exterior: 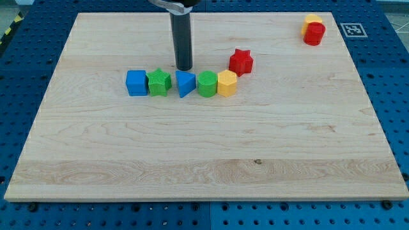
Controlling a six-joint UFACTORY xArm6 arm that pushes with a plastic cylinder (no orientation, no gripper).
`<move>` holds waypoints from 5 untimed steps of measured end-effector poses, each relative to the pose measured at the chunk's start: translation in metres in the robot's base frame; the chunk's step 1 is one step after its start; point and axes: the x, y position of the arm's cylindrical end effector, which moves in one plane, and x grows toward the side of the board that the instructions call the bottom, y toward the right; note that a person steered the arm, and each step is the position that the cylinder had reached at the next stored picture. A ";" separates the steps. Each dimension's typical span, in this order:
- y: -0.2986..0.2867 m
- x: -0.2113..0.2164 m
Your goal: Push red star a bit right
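Observation:
The red star (241, 61) lies on the wooden board (204, 147), above the middle. My tip (184, 68) stands well to the star's left, just above the blue triangle (185, 84). Below and left of the star runs a row of blocks: a blue cube (136, 83), a green star (158, 82), the blue triangle, a green round block (207, 84) and a yellow hexagon (227, 83). The yellow hexagon almost touches the red star's lower left.
A red cylinder (314, 34) sits at the view's top right with a yellow block (312, 20) close behind it. A small marker tag (351, 29) lies at the board's top right corner. Blue perforated table surrounds the board.

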 end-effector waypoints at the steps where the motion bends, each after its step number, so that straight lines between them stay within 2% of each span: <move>1: 0.018 0.000; 4: 0.088 0.000; 5: 0.107 0.014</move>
